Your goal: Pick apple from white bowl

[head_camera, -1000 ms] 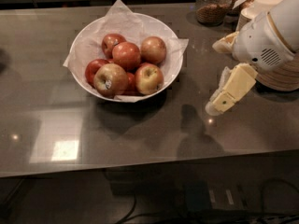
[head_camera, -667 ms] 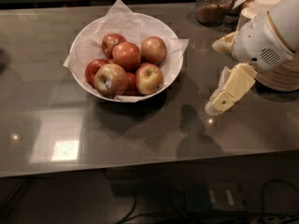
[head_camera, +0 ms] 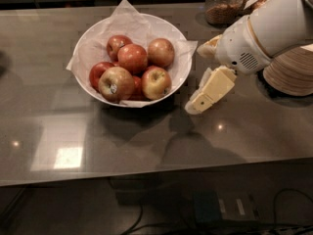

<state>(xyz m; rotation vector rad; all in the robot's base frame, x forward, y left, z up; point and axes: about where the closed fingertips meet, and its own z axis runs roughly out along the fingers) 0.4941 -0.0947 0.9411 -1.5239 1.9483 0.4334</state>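
- The red-orange apple with the pale yellow-green patch round its stem (head_camera: pixel 156 82) lies at about 4 o'clock in the wide, shallow, glossy white bowl (head_camera: pixel 183 65). It is on the side nearest the arm, and nothing is gripping it.
- At 7 o'clock in the same bowl sits a similar yellow-red apple with a small sticker (head_camera: pixel 116 83). Do not take that one for your target. Redder apples fill the rest and press against both.
- What has changed: the robot's cream two-finger gripper (head_camera: pixel 198 77) has slid left over the grey bench (head_camera: pixel 146 146). A second ago it stood well apart from the bowl. Now it hangs at the bowl's 3 o'clock, just beside the rim and the corner of the crinkled white paper lining (head_camera: pixel 124 11).
- Its fingers (head_camera: pixel 211 88) are spread apart and grasp nothing.
- Read this as the approach under way, with the grasp itself not begun.
- You are outside the bowl, so the next move likely needs a lift over the rim and a descent onto the apple.
- The neighbours touch it, so a finger may nudge one aside or snag the paper.
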